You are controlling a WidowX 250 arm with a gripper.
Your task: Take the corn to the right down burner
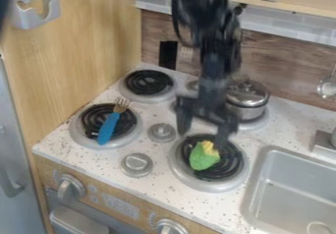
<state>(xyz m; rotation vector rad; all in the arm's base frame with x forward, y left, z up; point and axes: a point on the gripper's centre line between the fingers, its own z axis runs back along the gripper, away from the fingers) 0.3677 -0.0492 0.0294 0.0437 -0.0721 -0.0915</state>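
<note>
My black gripper (205, 126) hangs over the back edge of the front right burner, with its two fingers spread apart and nothing held between them. In front of and below it, the corn (205, 156), a green husk with a yellow top, lies on the black coil of the right down burner (210, 185). A space shows between the fingers and the corn.
A blue-handled fork (109, 127) lies across the front left burner (80, 134). Behind the gripper, a lidded metal pot (248, 100) stands on the back right burner. The back left burner (150, 82) is bare. The sink (261, 179) is at the right.
</note>
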